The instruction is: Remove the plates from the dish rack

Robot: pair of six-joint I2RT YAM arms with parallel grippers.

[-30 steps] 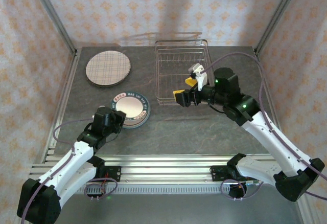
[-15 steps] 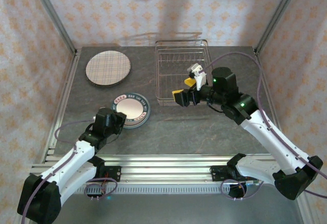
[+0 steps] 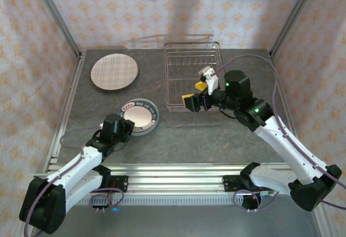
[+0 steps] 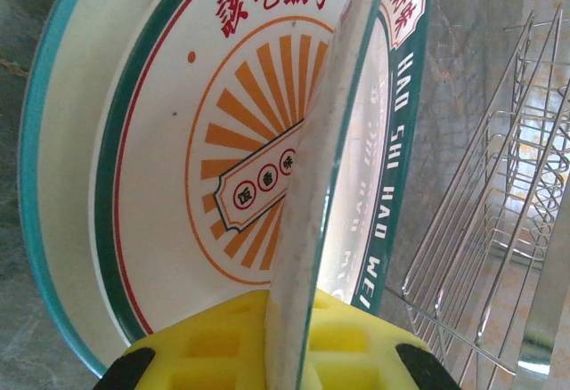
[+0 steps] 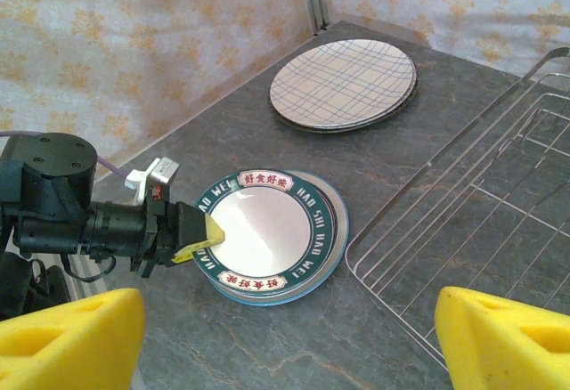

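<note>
One second on, the left gripper [image 3: 126, 123] scarcely moves, pinched tight on the green-rimmed plate [image 3: 139, 116] at centre frame; the right gripper [image 3: 197, 91] hangs wide, holding nothing. We find the dish rack [image 3: 186, 64], upper centre, bare: unloading looks nearly finished.

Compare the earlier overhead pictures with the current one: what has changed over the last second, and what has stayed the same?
The left gripper, shut on the near rim of the green-rimmed plate throughout, has dipped slightly; the plate barely shifts. Nothing was picked up or released. The right gripper stays open over the dish rack, and the plaid plate has not moved.
</note>
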